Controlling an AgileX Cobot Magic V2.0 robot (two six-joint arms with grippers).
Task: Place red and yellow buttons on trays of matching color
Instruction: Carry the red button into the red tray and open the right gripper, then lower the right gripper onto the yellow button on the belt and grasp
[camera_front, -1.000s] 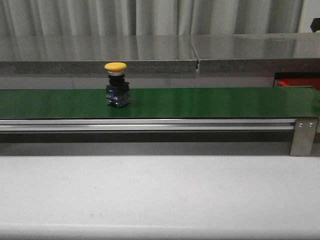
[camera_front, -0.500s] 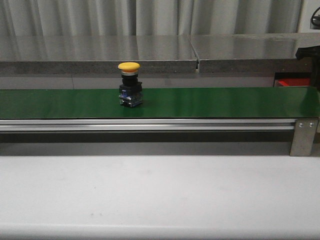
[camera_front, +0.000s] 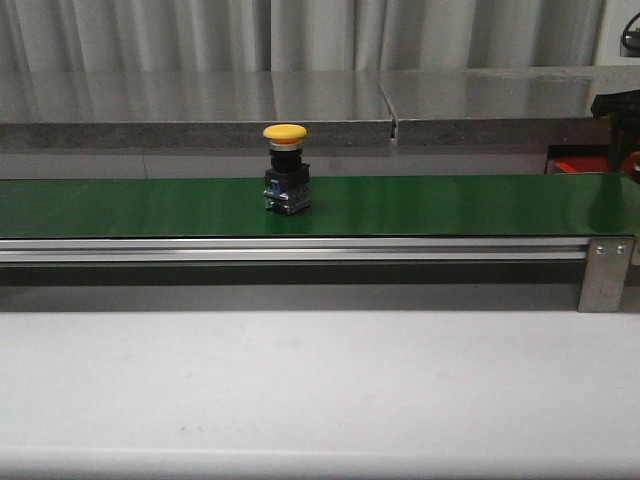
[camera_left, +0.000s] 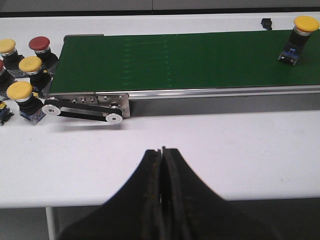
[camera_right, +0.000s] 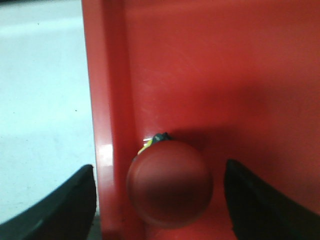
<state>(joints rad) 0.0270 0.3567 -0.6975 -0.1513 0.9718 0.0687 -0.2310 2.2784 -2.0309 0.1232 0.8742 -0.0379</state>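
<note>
A yellow button (camera_front: 286, 170) stands upright on the green conveyor belt (camera_front: 450, 205), left of centre; the left wrist view shows the yellow button (camera_left: 299, 37) far along the belt. My left gripper (camera_left: 161, 150) is shut and empty over the white table, short of the belt. In the right wrist view a red button (camera_right: 169, 185) sits in the red tray (camera_right: 225, 75), close to its side wall. My right gripper (camera_right: 159, 192) is open, one finger on each side of the red button and apart from it. No yellow tray is in view.
Several spare buttons stand on the table at the belt's roller end, among them a red one (camera_left: 40, 46) and a yellow one (camera_left: 20, 92). A corner of the red tray (camera_front: 590, 165) shows behind the belt's right end, under my right arm (camera_front: 615, 105).
The yellow button has ridden the belt to the right. Part of my right arm has come into the front view at the far right edge.
</note>
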